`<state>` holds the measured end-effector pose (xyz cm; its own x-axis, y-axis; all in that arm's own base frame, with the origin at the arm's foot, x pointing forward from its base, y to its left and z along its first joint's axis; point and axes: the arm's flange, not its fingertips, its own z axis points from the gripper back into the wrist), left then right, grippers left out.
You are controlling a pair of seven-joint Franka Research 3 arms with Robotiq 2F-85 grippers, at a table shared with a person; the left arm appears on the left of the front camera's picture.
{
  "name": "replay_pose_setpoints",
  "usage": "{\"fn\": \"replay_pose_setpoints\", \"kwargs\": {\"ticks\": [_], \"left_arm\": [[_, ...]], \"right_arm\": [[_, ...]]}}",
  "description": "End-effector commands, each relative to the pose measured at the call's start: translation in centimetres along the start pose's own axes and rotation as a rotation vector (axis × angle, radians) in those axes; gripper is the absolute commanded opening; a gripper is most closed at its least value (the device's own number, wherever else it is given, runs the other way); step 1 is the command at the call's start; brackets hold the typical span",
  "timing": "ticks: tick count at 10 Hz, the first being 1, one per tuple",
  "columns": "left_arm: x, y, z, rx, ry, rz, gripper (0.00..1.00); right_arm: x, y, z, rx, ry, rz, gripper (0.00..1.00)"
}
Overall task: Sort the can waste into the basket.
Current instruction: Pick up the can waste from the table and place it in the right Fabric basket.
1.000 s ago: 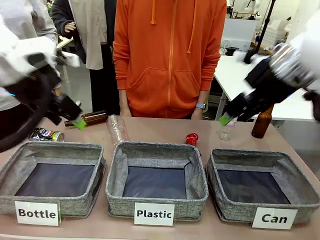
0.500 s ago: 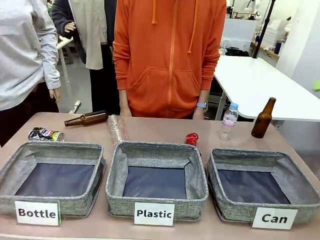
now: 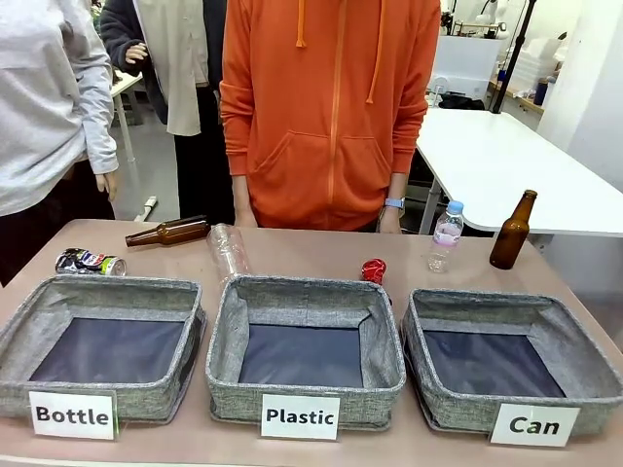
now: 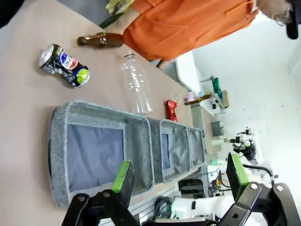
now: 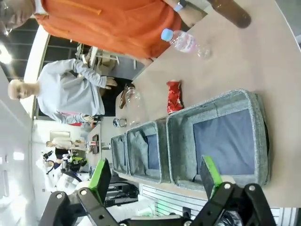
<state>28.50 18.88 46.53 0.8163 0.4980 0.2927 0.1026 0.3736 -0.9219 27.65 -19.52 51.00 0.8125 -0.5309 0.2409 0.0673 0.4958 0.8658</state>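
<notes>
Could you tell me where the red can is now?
Front view: the red can lies just behind the Plastic basket's far right corner, left of the small clear bottle.

Behind right, white table (image 3: 496, 165); white wall (image 3: 596, 88) beyond; tan tabletop (image 3: 311, 257) foreground.

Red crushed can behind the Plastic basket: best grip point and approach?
Take the red can across its crumpled middle, coming down from above. It is small and low, and the Plastic basket's far rim sits close in front, so a low approach from the robot's side looks blocked.
</notes>
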Motion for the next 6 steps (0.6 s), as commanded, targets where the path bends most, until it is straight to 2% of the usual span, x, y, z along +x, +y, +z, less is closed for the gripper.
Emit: {"fn": "replay_pose_setpoints", "kwargs": {"ticks": [1, 6], "left_arm": [[-0.75, 0.23, 2.17, 0.016, 0.009, -0.023, 1.00], [-0.75, 0.23, 2.17, 0.016, 0.009, -0.023, 1.00]], "right_arm": [[-0.32, 0.40, 0.49, 0.006, 0.017, 0.013, 1.00], [-0.32, 0.40, 0.49, 0.006, 0.017, 0.013, 1.00]]}}
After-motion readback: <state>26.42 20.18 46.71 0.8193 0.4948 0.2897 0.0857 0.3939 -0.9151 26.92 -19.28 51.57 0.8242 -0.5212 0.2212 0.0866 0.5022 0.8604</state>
